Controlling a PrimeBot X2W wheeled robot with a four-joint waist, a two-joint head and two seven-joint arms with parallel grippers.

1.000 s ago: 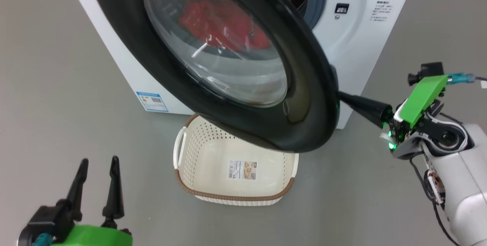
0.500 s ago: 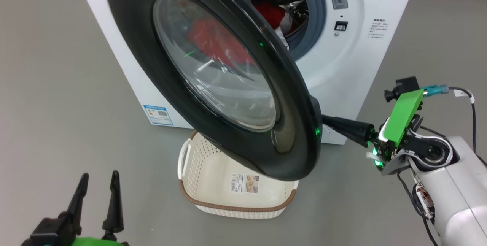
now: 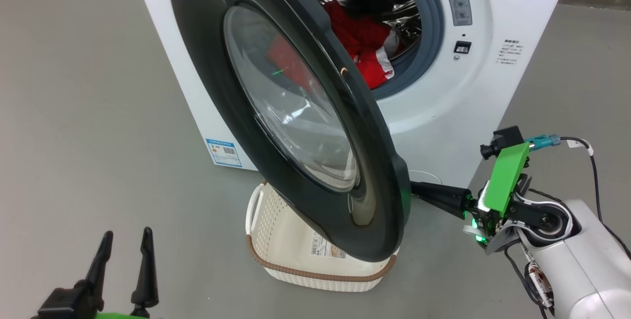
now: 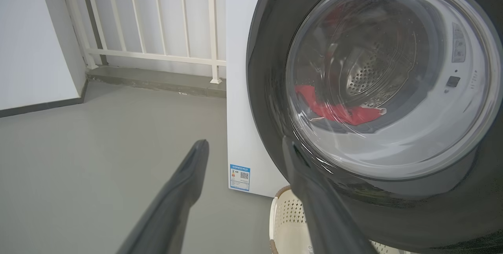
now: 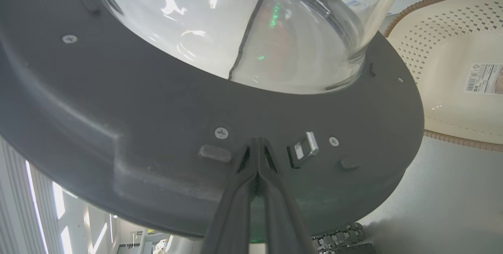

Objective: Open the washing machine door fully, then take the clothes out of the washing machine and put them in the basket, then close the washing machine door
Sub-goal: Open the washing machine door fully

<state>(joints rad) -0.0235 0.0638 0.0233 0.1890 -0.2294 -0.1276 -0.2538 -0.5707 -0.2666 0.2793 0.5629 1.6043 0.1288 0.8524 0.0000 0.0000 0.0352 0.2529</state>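
Note:
The washing machine door (image 3: 197,53) stands swung partway out from the washing machine (image 3: 443,112), with its black rim over the basket (image 3: 320,275). Red clothes (image 3: 365,48) lie in the open drum and show through the glass (image 4: 334,110). My right gripper (image 3: 416,188) is shut, its tips (image 5: 257,143) pressed against the door's grey inner face (image 5: 118,101) beside the metal latch (image 5: 304,150). Low at the left, my left gripper (image 3: 123,242) is open and holds nothing. In its wrist view the left gripper (image 4: 245,150) points at the door's rim (image 4: 267,89) from outside.
The cream basket (image 5: 440,69) sits on the grey floor against the machine's front, partly under the door. A blue label (image 4: 239,176) marks the machine's lower corner. A white railing (image 4: 157,18) and a wall stand behind to the left. Open floor (image 3: 74,112) lies left of the machine.
The door has swung further open, uncovering more of the drum and the clothes. My shut right gripper has followed its inner edge. The head camera has shifted too. The left gripper stays open.

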